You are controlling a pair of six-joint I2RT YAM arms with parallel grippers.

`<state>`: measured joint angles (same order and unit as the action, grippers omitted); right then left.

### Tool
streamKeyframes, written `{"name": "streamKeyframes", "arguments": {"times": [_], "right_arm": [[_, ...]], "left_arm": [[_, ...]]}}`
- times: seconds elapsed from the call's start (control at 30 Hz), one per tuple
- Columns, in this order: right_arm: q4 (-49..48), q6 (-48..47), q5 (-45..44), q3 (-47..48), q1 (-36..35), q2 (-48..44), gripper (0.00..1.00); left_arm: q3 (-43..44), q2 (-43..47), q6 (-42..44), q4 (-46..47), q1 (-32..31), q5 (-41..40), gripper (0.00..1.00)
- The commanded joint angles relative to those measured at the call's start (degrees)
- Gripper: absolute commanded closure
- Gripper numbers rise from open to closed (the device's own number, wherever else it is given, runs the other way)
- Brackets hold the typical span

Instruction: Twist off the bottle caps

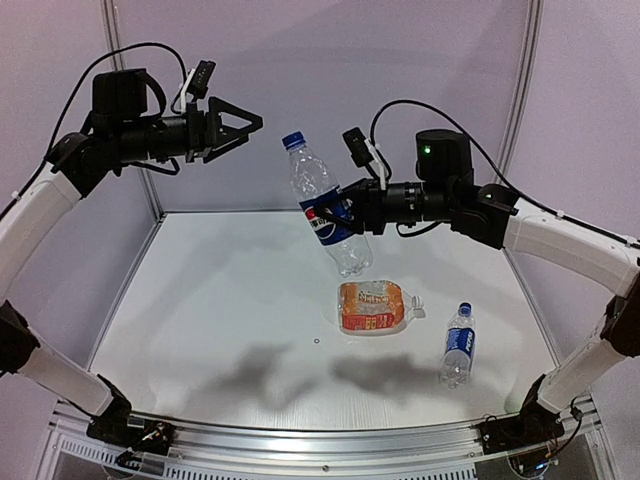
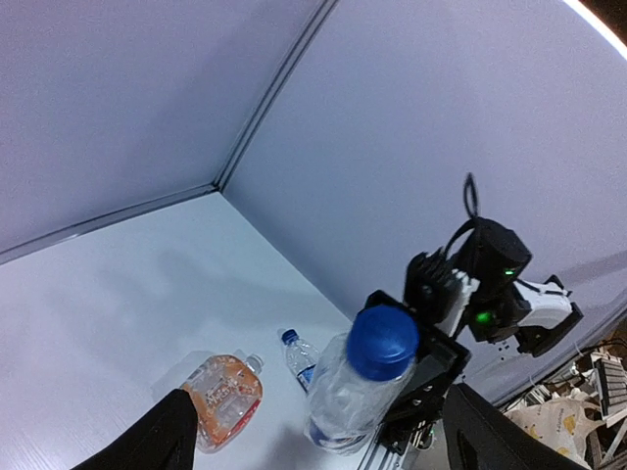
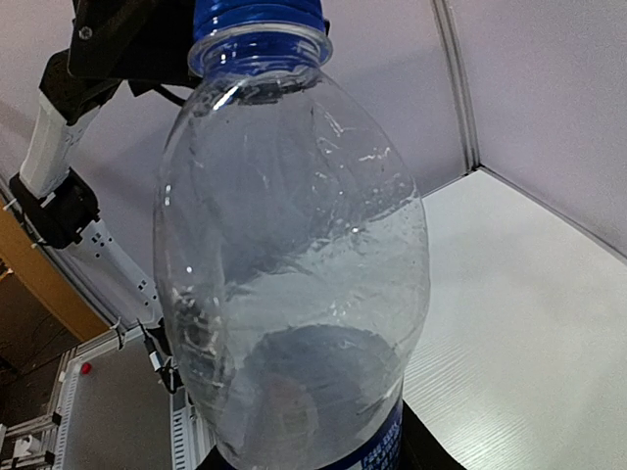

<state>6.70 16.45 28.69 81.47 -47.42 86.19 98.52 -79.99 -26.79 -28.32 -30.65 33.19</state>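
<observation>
Above the table [image 1: 200, 300], right gripper [image 1: 338, 212] pinches tilted bottle [image 1: 318, 185] by its label [image 1: 322, 224], presenting blue cap [image 1: 292, 140] to left gripper [image 1: 252, 130], which is spread wide and clear of it.

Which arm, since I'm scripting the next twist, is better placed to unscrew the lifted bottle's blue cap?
Left. The open left gripper faces the round blue plastic cap without touching it; the right gripper is shut on the middle of the tilted clear plastic bottle.

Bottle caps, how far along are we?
None looks off. The right hand holds the big bottle up, blue cap on; the open left hand hangs apart. Left: that cap, the whitish cap on the orange bottle, the second blue cap on the small bottle.
</observation>
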Motion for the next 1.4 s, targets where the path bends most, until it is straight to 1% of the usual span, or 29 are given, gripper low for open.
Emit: {"name": "streamKeyframes", "arguments": {"times": [0.0, 0.2, 0.4, 0.5, 0.67, 0.8, 0.9, 1.03, 1.1, 1.17, 1.23, 1.37], "right_arm": [[-5.4, 4.2, 12.1, -2.9, 2.1, -0.3, 0.62], [-6.3, 4.7, 17.6, -3.5, 3.0, 0.1, 0.61], [-3.9, 2.6, 19.1, -3.2, 3.2, -0.2, 0.61], [-2.6, 1.6, 19.7, -2.6, 3.4, 0.0, 0.61], [-2.0, 1.4, 20.1, -1.6, 3.8, 0.4, 0.61], [-2.0, 1.5, 20.3, -1.4, 3.8, 0.6, 0.61], [-2.0, 1.7, 20.3, -1.3, 3.8, 0.9, 0.61], [-2.1, 2.1, 20.0, -1.1, 3.8, 1.0, 0.62], [-1.8, 2.1, 19.8, -1.0, 3.8, 0.8, 0.62], [-1.6, 2.1, 19.5, -1.1, 3.8, 0.6, 0.62], [-1.5, 2.4, 19.3, -1.3, 3.8, 0.5, 0.62], [-1.4, 2.8, 18.8, -1.3, 3.8, 0.2, 0.62]], "left_arm": [[1.6, -0.9, -0.1, 5.4, -1.6, 4.7, 0.16], [2.4, -3.4, 0.6, 6.6, -4.0, 4.9, 0.18], [4.2, -6.8, 0.7, 7.8, -5.3, 5.1, 0.22], [6.1, -8.6, 0.7, 7.8, -5.8, 5.4, 0.26], [7.5, -10.0, 0.7, 7.2, -6.2, 6.2, 0.36], [6.5, -9.6, 0.9, 7.0, -6.8, 6.3, 0.36], [6.0, -9.2, 0.9, 7.0, -7.4, 6.6, 0.32], [6.1, -9.2, 0.5, 6.7, -7.8, 6.9, 0.32], [6.1, -9.4, 0.2, 6.8, -7.8, 6.8, 0.35], [6.2, -9.5, 0.1, 6.7, -8.0, 6.9, 0.41], [6.2, -9.6, 0.1, 6.8, -8.1, 7.1, 0.45], [5.9, -9.7, -0.1, 6.9, -8.4, 7.3, 0.46]]}}
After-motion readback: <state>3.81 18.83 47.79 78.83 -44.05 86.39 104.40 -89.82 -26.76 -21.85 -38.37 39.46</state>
